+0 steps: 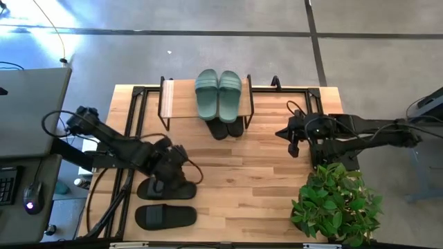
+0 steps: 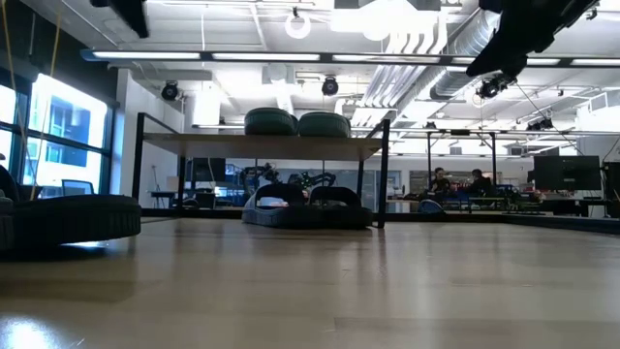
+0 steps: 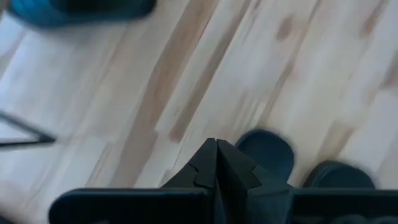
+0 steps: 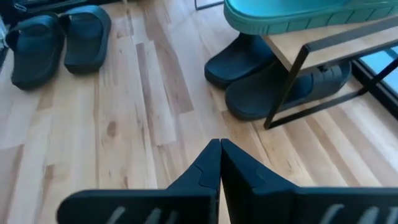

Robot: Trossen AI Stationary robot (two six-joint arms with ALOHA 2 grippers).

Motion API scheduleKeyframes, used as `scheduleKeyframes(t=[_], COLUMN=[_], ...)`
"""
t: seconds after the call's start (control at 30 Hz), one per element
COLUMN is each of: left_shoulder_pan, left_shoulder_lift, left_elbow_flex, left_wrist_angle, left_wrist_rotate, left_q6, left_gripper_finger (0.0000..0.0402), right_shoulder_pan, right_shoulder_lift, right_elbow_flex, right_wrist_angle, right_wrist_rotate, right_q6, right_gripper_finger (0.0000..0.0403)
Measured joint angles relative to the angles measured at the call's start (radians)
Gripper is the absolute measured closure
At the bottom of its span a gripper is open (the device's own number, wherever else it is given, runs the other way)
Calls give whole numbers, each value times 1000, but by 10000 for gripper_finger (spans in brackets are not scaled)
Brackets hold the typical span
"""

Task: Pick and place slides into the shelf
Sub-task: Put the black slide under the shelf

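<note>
The shelf (image 1: 176,99) stands at the table's far middle. A sage-green pair of slides (image 1: 218,93) lies on its top board, and a black pair (image 1: 227,128) rests on the table under it, sticking out toward the near side. Another black pair lies near left, one slide (image 1: 166,216) by the near edge and the other (image 1: 173,189) just beyond it. My left gripper (image 1: 174,160) hangs shut in the air over this nearer pair, fingertips together (image 3: 216,148). My right gripper (image 1: 293,144) is shut (image 4: 219,148) and held up at the right, facing the shelf (image 4: 305,56).
A potted plant (image 1: 336,204) stands at the near right corner, beside my right arm. Bare wood lies between the shelf and the loose black pair (image 4: 56,43). A grey desk (image 1: 28,111) with a mouse is off the table's left edge.
</note>
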Motion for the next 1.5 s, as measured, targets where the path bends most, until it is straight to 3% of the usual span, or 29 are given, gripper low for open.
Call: scheduleKeyframes(t=[0.33, 0.7, 0.97, 1.33, 1.5], left_shoulder_pan=[-6, -60, -59, -62, -66], left_shoulder_lift=[110, 118, 119, 131, 153], left_elbow_flex=[4, -1, -11, -12, -12], left_wrist_angle=[-176, -309, -299, -235, -225], left_wrist_rotate=[169, 283, 427, 487, 542], left_q6=[-176, -456, -557, -593, -688], left_gripper_finger=[401, 401, 401, 400, 369], right_shoulder_pan=[-169, -347, -414, -447, -446], right_shoulder_lift=[39, 145, 241, 279, 279], right_elbow_flex=[0, 1, 1, 1, 1], right_wrist_angle=[38, 115, 178, 193, 197], right_wrist_rotate=[-172, -278, -326, -339, -342], right_q6=[-37, -123, -154, -207, -234], right_gripper_finger=[402, 402, 402, 402, 402])
